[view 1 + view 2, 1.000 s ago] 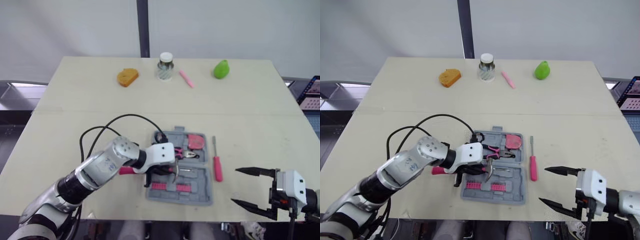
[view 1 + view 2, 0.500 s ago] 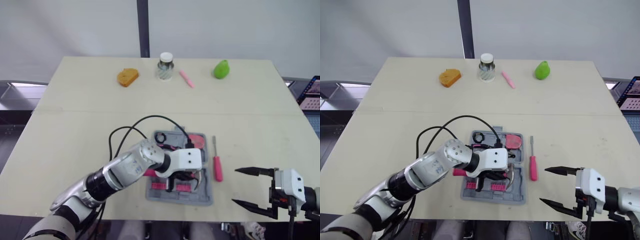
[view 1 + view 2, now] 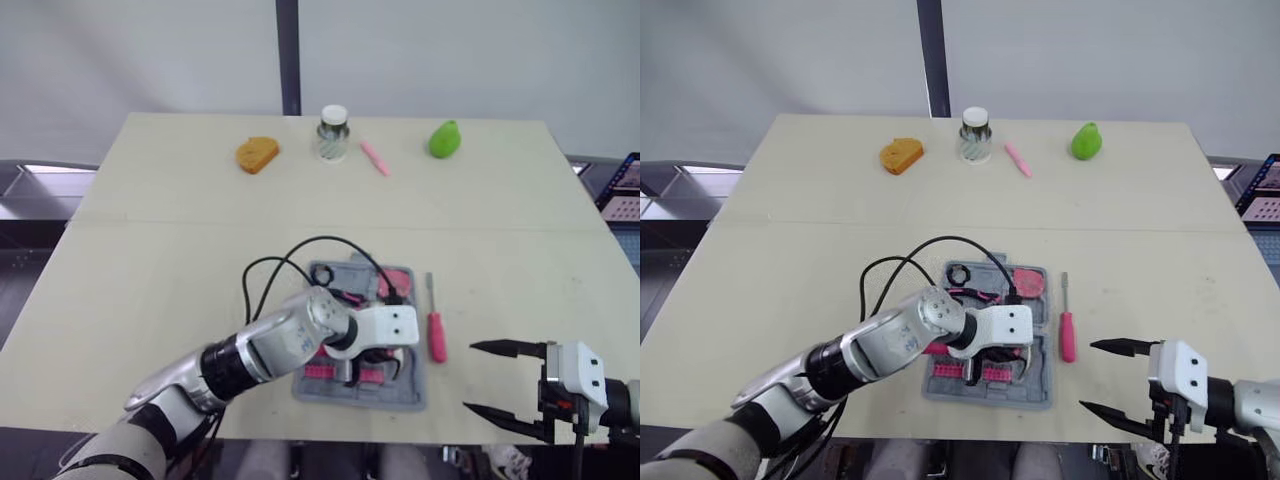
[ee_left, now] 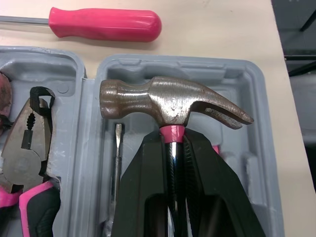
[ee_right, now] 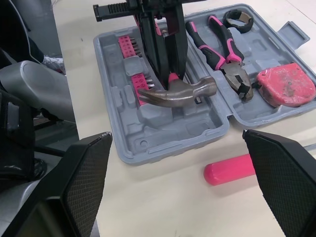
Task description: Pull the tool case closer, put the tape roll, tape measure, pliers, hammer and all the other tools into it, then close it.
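Because the left claw (image 4: 174,142) clenches the rigid, top-heavy hammer (image 4: 168,101) just under its steel head, it should not tip.

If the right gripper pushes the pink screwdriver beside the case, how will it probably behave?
The screwdriver looks rigid, so it should move as one piece. Its rounded pink handle may roll sideways on the table. The handle likely outweighs the thin shaft, so it could pivot.
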